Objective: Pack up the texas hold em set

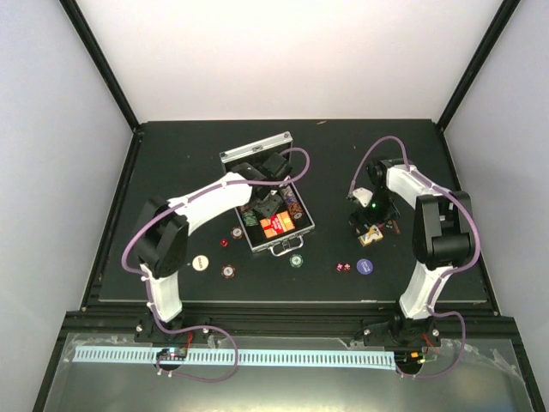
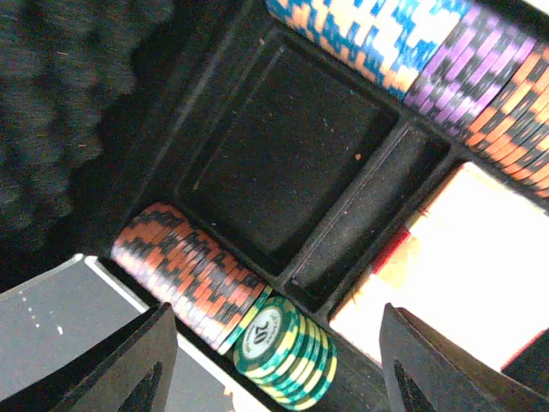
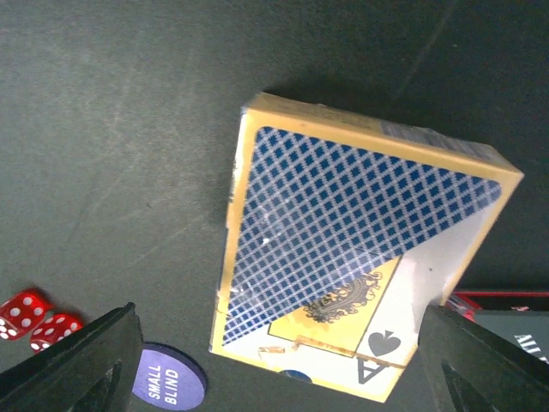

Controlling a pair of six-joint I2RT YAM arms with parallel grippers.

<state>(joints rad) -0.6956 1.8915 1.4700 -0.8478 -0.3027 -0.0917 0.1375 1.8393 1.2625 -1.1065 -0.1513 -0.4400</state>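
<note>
The silver briefcase lies open at the table's centre, with chip rows and an orange card box inside. My left gripper hovers open and empty inside it. In the left wrist view it stands over a short stack of green chips, next to orange-black chips and an empty compartment. My right gripper is open above a card deck with a blue diamond back, flat on the mat. Its fingers stand either side of the deck without touching it.
Loose on the mat before the case are a cream chip, maroon chips, a green chip, a purple "small blind" chip and red dice. The lid stands up at the back.
</note>
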